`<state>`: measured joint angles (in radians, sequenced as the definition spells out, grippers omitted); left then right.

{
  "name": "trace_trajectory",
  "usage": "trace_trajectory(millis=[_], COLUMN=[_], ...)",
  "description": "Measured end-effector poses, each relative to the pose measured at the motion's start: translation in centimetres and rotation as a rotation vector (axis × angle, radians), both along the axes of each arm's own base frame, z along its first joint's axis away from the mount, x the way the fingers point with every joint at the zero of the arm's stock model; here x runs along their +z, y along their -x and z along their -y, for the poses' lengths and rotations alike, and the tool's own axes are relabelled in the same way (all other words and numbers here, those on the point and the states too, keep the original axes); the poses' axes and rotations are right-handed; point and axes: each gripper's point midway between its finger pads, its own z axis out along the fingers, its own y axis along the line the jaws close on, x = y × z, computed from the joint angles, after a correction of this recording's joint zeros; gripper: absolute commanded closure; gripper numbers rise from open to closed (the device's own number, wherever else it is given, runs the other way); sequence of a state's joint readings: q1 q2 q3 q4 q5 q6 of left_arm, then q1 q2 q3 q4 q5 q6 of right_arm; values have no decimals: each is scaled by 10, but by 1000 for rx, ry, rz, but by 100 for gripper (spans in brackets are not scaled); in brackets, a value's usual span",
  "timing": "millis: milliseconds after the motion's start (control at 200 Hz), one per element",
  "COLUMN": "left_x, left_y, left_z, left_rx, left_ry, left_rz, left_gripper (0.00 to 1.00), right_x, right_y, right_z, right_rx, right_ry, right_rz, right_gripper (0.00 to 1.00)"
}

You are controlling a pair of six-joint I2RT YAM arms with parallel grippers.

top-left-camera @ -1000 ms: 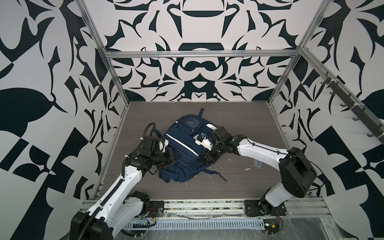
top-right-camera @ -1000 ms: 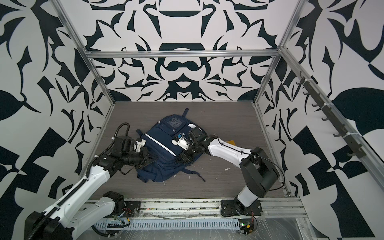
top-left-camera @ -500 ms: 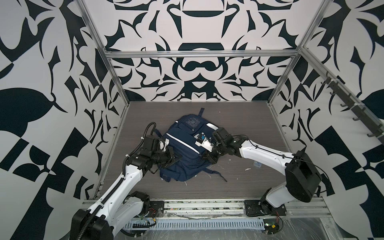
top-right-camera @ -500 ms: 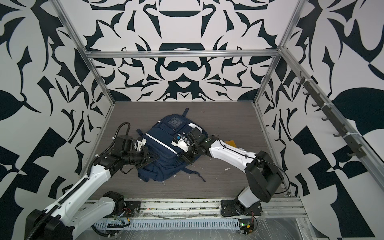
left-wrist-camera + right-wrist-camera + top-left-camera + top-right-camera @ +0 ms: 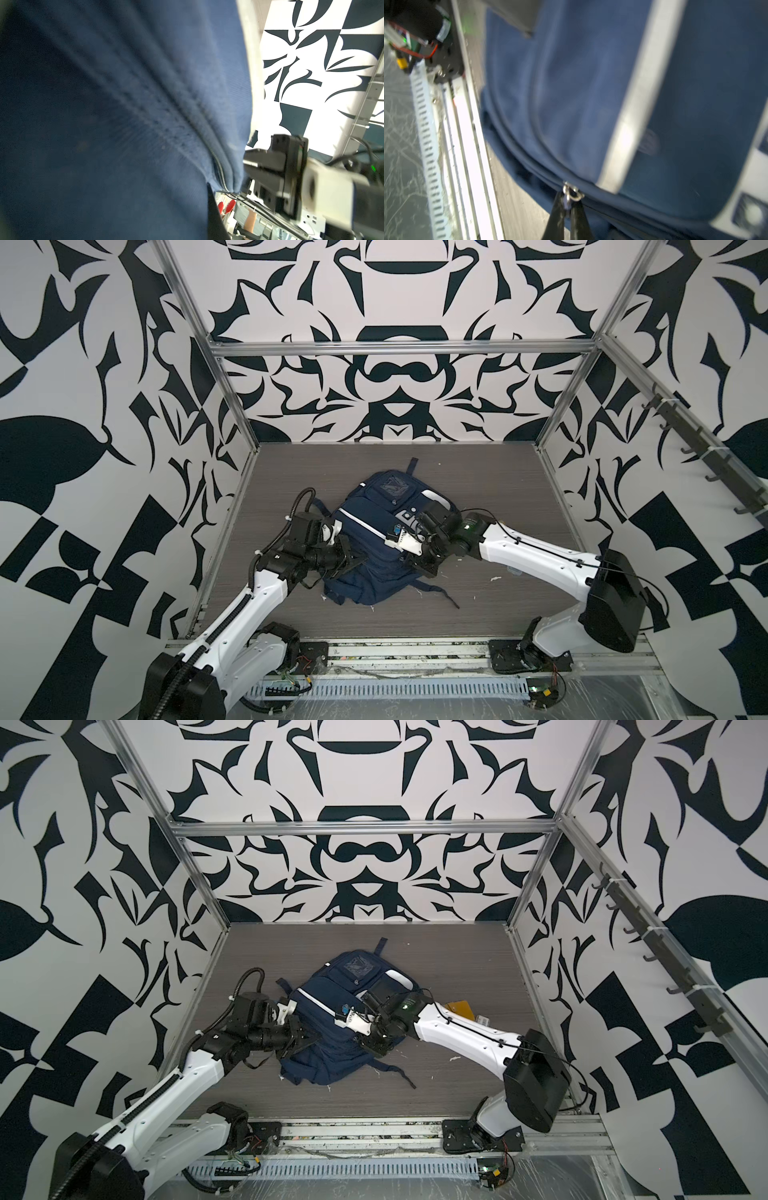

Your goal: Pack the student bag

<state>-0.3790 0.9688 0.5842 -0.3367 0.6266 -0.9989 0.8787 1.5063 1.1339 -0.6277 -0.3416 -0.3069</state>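
Navy student bag (image 5: 368, 572) lies flat in the middle of the table (image 5: 498, 489) between 2 arms. The left gripper (image 5: 354, 562), clamped shut, seemingly pinches the bag's side fabric as an anchor. The right gripper (image 5: 567, 204) is clamped on a zip pull (image 5: 571, 192), likely to work the zipper.

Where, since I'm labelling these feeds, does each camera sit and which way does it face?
Both top views: high above the front rail, looking down at the student bag on the table; both arms show.
Left wrist: on the left arm, close against the bag's fabric; the right gripper shows beyond.
Right wrist: on the right arm, looking along its fingers at the zipper pull.
Shared: every view shows the bag.
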Motion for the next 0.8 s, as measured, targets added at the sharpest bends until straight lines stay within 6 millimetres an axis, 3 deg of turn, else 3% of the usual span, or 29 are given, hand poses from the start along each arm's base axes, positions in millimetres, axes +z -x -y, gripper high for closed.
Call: trace_trajectory(millis=[215,460,670,740,800], left_x=[-2,-8,-5,2,11], left_y=[-4,-8,1,4,4], left_z=[2,-2,-17,-22,-27], left_rx=[20,48,65,61,55], left_ry=[18,4,-66,-107,-143], left_rz=[-5,7,62,75,104], left_gripper=[100,100,22,10,8], right_x=[0,3,4,4,5], right_y=[6,1,0,2,3], right_z=[-14,-34,-39,-35,-28], right_rx=[23,-73,-153,-171,-193], right_ry=[12,-42,-105,-119,-125], right_rz=[-42,-129,-148,-145,-143], right_gripper=[100,100,100,100,100])
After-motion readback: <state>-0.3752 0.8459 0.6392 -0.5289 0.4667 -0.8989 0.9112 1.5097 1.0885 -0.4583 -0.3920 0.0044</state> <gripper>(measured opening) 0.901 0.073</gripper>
